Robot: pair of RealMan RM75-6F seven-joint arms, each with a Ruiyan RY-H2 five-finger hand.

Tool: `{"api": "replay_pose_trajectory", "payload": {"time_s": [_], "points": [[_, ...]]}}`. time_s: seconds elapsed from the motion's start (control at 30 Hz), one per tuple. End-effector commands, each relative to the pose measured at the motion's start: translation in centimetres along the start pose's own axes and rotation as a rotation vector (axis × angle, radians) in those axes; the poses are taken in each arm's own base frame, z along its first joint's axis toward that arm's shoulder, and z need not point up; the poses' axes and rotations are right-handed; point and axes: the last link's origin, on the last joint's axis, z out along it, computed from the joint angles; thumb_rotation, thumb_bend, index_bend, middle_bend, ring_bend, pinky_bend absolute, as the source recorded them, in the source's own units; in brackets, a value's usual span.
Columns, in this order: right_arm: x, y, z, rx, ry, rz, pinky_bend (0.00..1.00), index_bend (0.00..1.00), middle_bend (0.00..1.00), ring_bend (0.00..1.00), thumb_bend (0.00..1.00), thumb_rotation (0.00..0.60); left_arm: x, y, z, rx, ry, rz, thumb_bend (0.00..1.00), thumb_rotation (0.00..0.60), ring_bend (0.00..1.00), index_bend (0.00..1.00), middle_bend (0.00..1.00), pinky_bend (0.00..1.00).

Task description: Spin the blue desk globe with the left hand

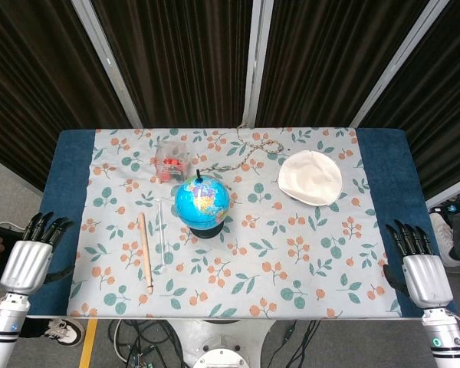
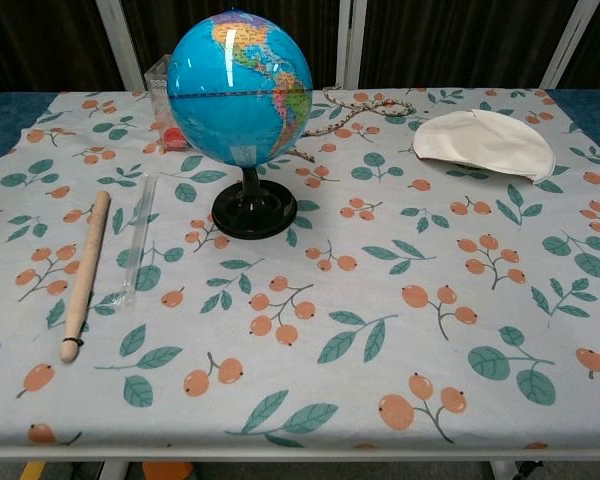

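The blue desk globe (image 1: pixel 202 201) stands upright on its black base (image 2: pixel 253 212) near the middle of the flowered tablecloth, slightly left of centre; in the chest view the blue desk globe (image 2: pixel 240 88) fills the upper left. My left hand (image 1: pixel 32 257) hangs off the table's left front corner, fingers apart and extended, holding nothing, far from the globe. My right hand (image 1: pixel 420 268) is at the right front corner, also empty with fingers apart. Neither hand shows in the chest view.
A wooden stick (image 1: pixel 146 251) and a clear thin tube (image 1: pixel 160 234) lie left of the globe. A clear box with red contents (image 1: pixel 169 161) sits behind it, a cord (image 1: pixel 249 153) runs at the back, and a white cloth cap (image 1: pixel 310 177) lies at the right rear.
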Motion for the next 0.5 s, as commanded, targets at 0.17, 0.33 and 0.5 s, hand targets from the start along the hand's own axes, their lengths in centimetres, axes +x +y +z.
{"api": "replay_pose_trajectory", "payload": {"time_s": [0.17,0.33,0.5], "points": [[0.1,0.3,-0.1,-0.01,0.003,0.001,0.0,0.0,0.0,0.0,0.33,0.6,0.0,0.2,0.1,-0.009,-0.001,0.001,0.12,0.6,0.04,0.19,0.15,0.04],[0.1,0.3,0.0,-0.01,0.003,0.001,0.0,0.0,0.0,0.0,0.33,0.6,0.2,0.8,0.5,-0.033,0.005,0.002,0.12,0.6,0.04,0.19,0.15,0.04],[0.0,0.3,-0.2,-0.009,-0.003,-0.003,0.0,0.0,0.0,0.0,0.33,0.6,0.5,2.1,1.4,-0.091,0.015,0.013,0.12,0.6,0.04,0.18,0.15,0.04]]}}
